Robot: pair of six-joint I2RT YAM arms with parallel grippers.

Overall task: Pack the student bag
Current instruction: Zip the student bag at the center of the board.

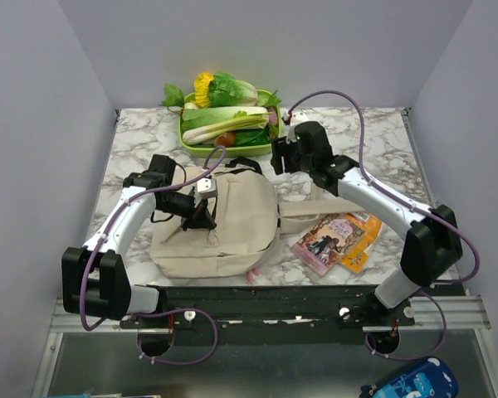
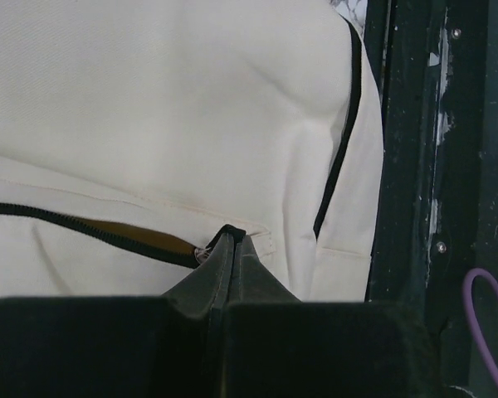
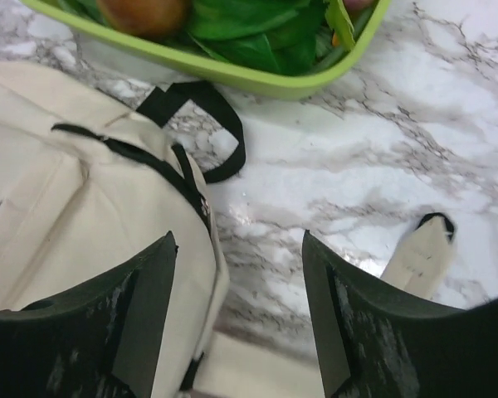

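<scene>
Seen from above, the student bag [image 1: 224,228] is lying flat in the middle of the desk [image 1: 382,141], front face up, close enough for both arms to reach it. The left arm [image 1: 124,217] is bending in over the bag's left side, with its jaws down on the fabric. The right arm [image 1: 373,195] is reaching toward the bag's far right corner. A green tray [image 1: 191,148] of vegetables [image 1: 228,120] is sitting behind the bag. Flat printed packets [image 1: 336,239] are lying just to its right, probably waiting to go in.

From the left wrist, the left jaws are pressing fully together at the end of the zipper [image 2: 83,222], which is gaping slightly and showing a tan lining. I take it they are working the opening wider, though I cannot tell whether a pull tab is caught between them.

From the right wrist, the right jaws are standing wide with nothing between them. They are hovering over the bag's top edge beside the black carry loop [image 3: 220,124], and a strap end [image 3: 419,261] is resting on the marble beyond. They are likely positioning to steady the bag so the zipper gives.
</scene>
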